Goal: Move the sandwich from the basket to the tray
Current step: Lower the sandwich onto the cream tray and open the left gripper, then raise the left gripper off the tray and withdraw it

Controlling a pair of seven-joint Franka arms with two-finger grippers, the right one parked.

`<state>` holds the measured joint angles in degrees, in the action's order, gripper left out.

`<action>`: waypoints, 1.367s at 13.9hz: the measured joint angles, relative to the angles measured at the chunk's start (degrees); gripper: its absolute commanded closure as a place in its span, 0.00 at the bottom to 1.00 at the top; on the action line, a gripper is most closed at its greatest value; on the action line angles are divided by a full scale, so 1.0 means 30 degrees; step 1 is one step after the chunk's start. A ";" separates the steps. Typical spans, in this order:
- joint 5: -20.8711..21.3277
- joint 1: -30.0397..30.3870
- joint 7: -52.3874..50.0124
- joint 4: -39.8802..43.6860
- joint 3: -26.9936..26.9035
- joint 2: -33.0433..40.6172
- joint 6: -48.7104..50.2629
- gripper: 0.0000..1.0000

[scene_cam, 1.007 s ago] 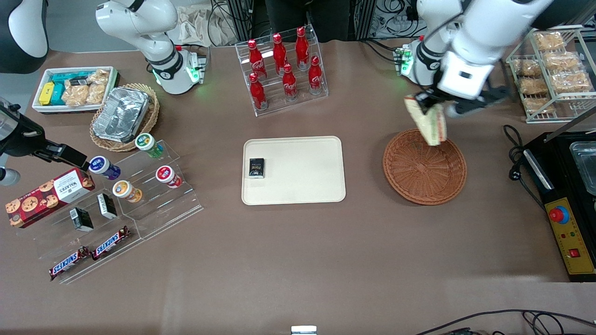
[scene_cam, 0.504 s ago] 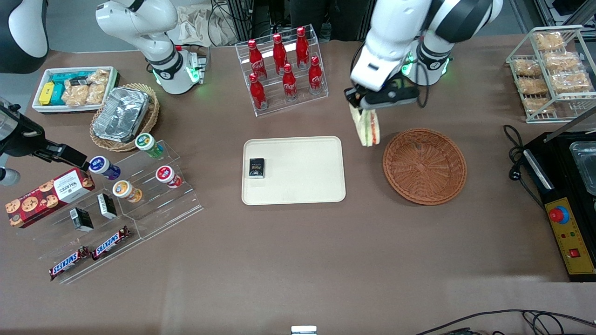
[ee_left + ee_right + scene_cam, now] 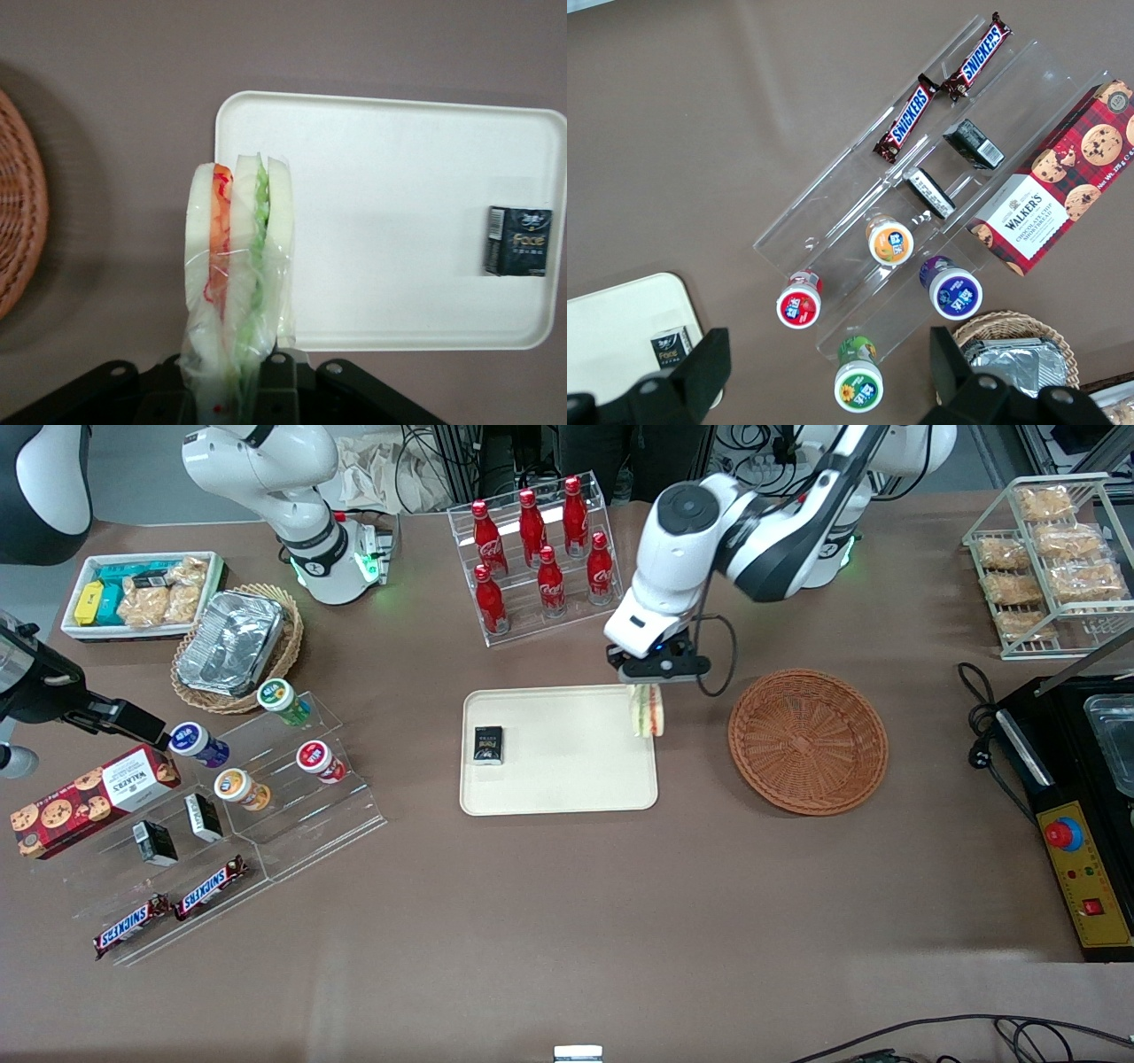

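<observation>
Carried clear of round reddish-brown wicker basket [image 3: 807, 741], now empty. Gripper [image 3: 653, 680] pinching one triangular white-bread sandwich [image 3: 646, 710], hanging over basket-side edge of flat cream plastic tray [image 3: 567, 779]; lowering remains. One small black packet [image 3: 487, 744] near tray's parked-arm edge. One basket, one tray.

Red cola bottles [image 3: 540, 558] on a clear rack, Snickers bars [image 3: 168, 913] nearer the camera.

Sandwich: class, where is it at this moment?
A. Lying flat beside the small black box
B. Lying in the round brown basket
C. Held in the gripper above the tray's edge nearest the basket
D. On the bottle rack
C: the gripper holds the sandwich over the tray edge; the basket holds nothing.
</observation>
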<state>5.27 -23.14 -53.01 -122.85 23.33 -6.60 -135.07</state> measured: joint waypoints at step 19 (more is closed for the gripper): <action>0.5792 -0.0543 -0.2228 0.0374 -0.0741 -0.6013 -0.3667 0.01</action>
<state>22.65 -24.77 -59.69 -121.73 21.10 -24.64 -146.07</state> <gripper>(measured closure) 0.740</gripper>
